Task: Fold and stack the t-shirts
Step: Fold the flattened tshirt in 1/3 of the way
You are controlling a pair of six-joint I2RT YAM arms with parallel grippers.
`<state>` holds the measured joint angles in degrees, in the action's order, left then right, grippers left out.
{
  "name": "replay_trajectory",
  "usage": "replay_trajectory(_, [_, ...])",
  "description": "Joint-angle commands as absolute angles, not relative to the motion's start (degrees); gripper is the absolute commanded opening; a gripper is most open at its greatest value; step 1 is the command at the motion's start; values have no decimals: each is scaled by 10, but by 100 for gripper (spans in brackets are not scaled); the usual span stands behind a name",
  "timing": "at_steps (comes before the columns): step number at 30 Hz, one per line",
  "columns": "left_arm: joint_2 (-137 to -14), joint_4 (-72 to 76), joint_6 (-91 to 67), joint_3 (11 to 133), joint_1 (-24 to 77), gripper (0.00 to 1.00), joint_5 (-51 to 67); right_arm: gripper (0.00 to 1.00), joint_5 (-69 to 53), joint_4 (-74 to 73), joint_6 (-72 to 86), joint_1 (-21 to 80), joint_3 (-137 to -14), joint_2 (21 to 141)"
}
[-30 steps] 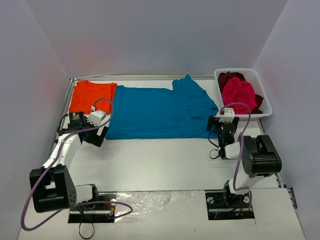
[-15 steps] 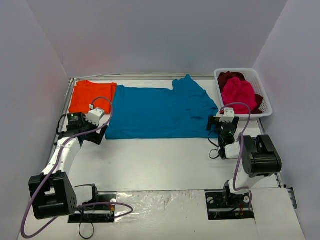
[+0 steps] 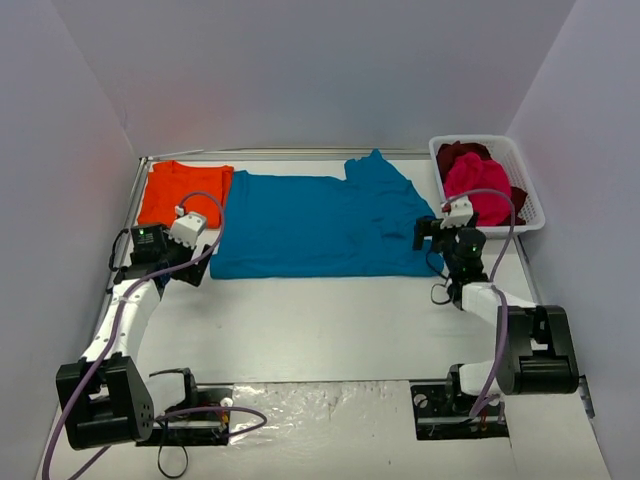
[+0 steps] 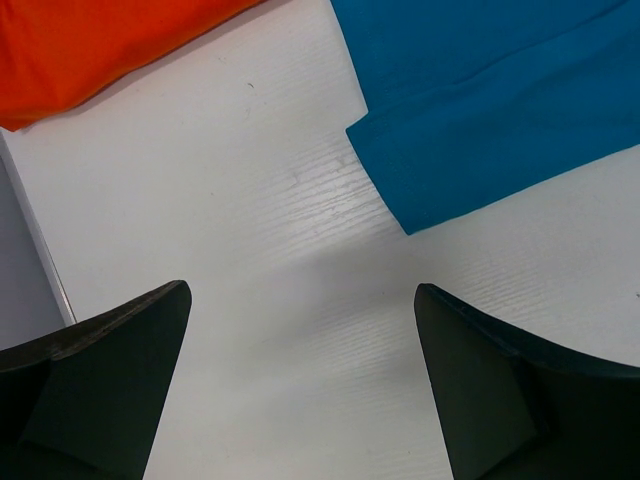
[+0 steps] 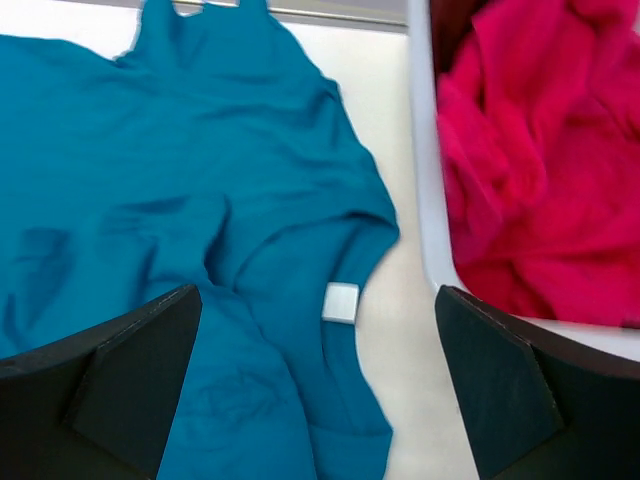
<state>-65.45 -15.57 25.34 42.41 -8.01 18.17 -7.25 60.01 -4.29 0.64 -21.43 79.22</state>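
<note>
Teal-blue cloth t-shirt [image 3: 320,225] lies spread flat across the far half of the white surface [image 3: 320,320], which pale lilac walls [image 3: 320,70] enclose. A folded orange cloth t-shirt [image 3: 180,190] sits in the far left corner, just beside it. The white plastic slotted basket [image 3: 530,215] in the far right corner holds a crumpled magenta-pink t-shirt [image 3: 478,188] over a dark red t-shirt [image 3: 458,153]. Both arms reach forward. The left gripper [image 4: 302,288] is wide open and empty over bare surface beside the teal shirt's near left corner. The right gripper [image 5: 318,290], equally wide and empty, hovers over that shirt's right end.

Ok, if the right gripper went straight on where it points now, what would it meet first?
Probably the teal-blue t-shirt, near its white tag, just beside the basket; depth is unclear.
</note>
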Motion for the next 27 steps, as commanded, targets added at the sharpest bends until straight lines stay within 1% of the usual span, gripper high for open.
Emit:
replay_trajectory(1, [-635,-135,244,423,-79,94,192,100,-210,392,-84,-19,-326,765])
replay_trajectory(2, [-634,-132,242,422,-79,94,192,100,-267,352,-94,-22,-343,760])
replay_trajectory(3, [-637,-137,240,427,-77,94,194,100,-289,288,-119,-23,-358,756])
replay_trajectory(4, [-641,-145,237,434,-77,94,196,100,-302,255,-132,-23,-384,743])
replay_trajectory(5, [-648,-161,236,451,-77,94,205,100,-323,184,-147,-23,-399,737])
replay_trajectory(11, [-673,-173,217,489,-77,94,243,100,-318,-38,-221,-23,-510,729])
replay_trajectory(16, [-721,-199,242,533,-76,94,265,99,-314,-98,-226,-22,-569,751])
replay_trajectory(17, [-735,-213,247,540,-76,94,290,95,-314,-108,-229,-23,-582,757])
replay_trajectory(19, [-750,-228,257,564,-75,95,309,81,-302,-114,-222,-23,-593,775])
replay_trajectory(20, [-764,-239,258,571,-75,96,327,63,-300,-117,-221,-22,-605,790])
replay_trajectory(21, [-770,-245,259,578,-75,99,335,53,-299,-121,-219,-22,-610,798])
replay_trajectory(22, [-776,-250,259,590,-74,88,342,45,-302,-129,-215,-23,-614,805])
replay_trajectory(23, [-789,-256,260,595,-73,80,357,24,-304,-133,-216,-21,-618,812])
replay_trajectory(25, [-804,-263,261,607,-69,68,365,9,-299,-136,-215,-21,-625,833])
replay_trajectory(26, [-820,-271,265,611,-64,45,374,1,-294,-137,-216,-21,-625,849])
replay_trajectory(27, [-828,-279,269,615,-59,36,375,0,-288,-139,-217,-20,-628,858])
